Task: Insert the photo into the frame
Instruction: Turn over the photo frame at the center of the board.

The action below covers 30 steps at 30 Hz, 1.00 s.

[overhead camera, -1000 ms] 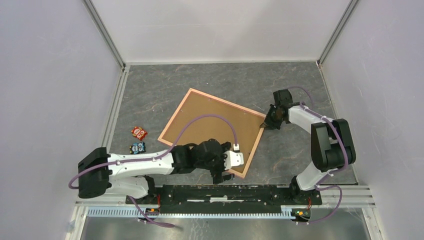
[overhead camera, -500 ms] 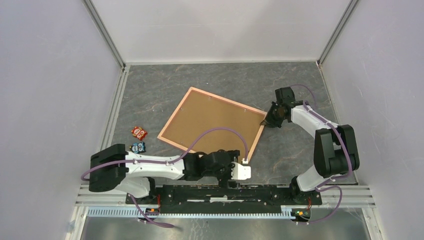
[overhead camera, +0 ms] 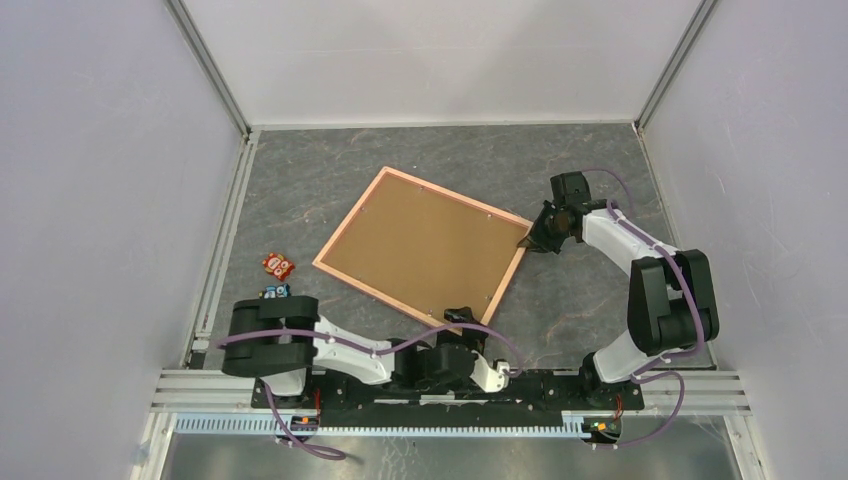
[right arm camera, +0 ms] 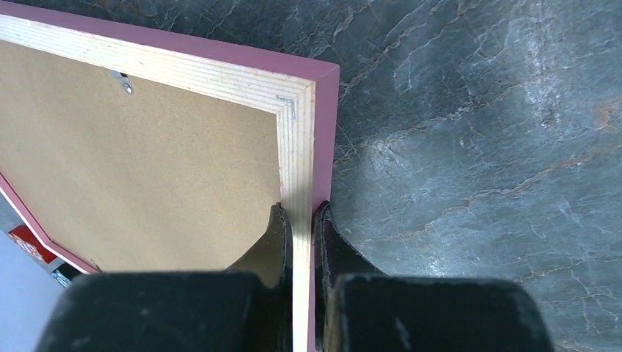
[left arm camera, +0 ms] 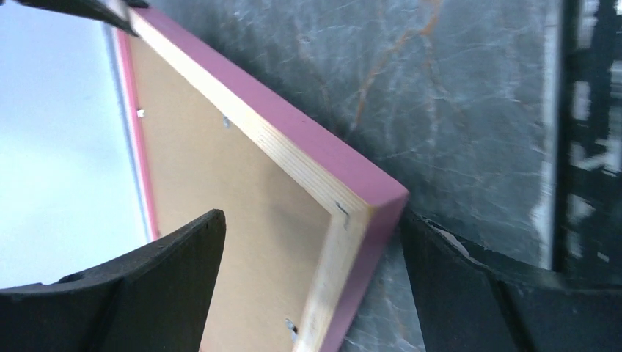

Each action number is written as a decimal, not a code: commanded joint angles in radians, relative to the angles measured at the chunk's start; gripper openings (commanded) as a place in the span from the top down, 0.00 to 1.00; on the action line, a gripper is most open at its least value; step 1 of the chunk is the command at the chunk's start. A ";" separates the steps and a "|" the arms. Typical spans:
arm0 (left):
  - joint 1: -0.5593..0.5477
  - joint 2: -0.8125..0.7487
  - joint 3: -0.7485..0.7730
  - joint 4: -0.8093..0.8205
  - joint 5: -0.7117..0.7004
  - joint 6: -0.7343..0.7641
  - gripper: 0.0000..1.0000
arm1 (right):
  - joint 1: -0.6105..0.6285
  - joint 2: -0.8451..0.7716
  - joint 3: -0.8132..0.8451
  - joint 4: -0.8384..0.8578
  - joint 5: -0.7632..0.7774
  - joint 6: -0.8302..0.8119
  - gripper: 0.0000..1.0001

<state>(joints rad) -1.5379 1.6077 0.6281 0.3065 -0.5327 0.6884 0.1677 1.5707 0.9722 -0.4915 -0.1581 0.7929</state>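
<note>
The pink frame point(overhead camera: 349, 219) lies tilted in the middle of the table, back side up, with a plain brown backing board point(overhead camera: 420, 245) inside its border. The photo is out of view. My right gripper point(overhead camera: 528, 240) is shut on the frame's border at its right corner, one finger inside the border and one outside, as the right wrist view shows point(right arm camera: 301, 213). My left gripper point(overhead camera: 458, 322) sits low by the near rail, open. The frame's near corner point(left arm camera: 352, 213) stands between its wide-apart fingers point(left arm camera: 147, 286) without touching them.
A small red packet point(overhead camera: 278, 265) and a small blue one point(overhead camera: 277, 292) lie near the left wall. Along the near edge runs a black rail point(overhead camera: 540, 385) holding the arm bases. Grey walls close in the left, right and back.
My left gripper has come down at the frame's near corner. The frame has slid a little away from the rail and to the left. The right gripper kept its hold.
</note>
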 commanded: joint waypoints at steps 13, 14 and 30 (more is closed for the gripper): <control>-0.007 -0.010 0.027 0.297 -0.354 0.168 0.64 | -0.019 -0.083 0.009 0.153 -0.145 0.066 1.00; -0.006 -0.030 0.043 0.255 -0.354 0.152 0.69 | -0.020 -0.087 0.016 0.154 -0.144 0.051 1.00; 0.087 -0.372 0.436 -0.262 -0.123 -0.232 0.98 | -0.027 -0.449 0.384 0.045 0.149 -0.467 0.02</control>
<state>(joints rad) -1.4975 1.3312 0.8970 0.1242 -0.7925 0.6994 0.1429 1.2102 1.1652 -0.3679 -0.1593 0.5102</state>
